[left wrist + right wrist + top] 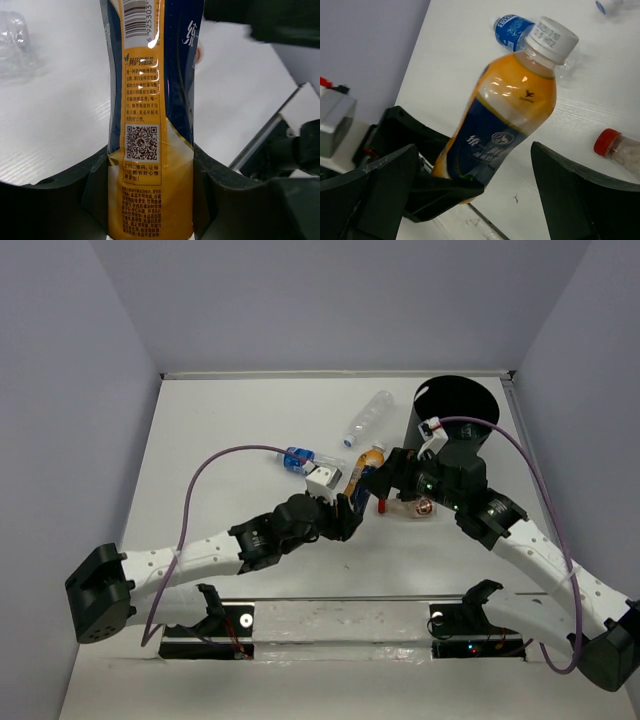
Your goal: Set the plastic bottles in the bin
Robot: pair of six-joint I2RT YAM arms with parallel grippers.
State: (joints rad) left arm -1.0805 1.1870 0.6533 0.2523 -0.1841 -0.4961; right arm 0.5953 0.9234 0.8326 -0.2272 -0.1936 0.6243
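Between the bench's near and far edges, left gripper [150, 159] clamps 1 yellow bottle [506, 117]; right gripper [474, 150] gapes around it, seemingly untouching.

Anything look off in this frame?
Two end effectors on one bottle: left end effector grips the orange-juice bottle low down, right end effector sits open around it. No spill or damage visible.

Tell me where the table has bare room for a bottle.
Bare: the far-left part of the white table, left of the blue-labelled clear plastic bottle. Crowded: the middle, around the orange plastic juice bottle, up to the tall black cylindrical bin.
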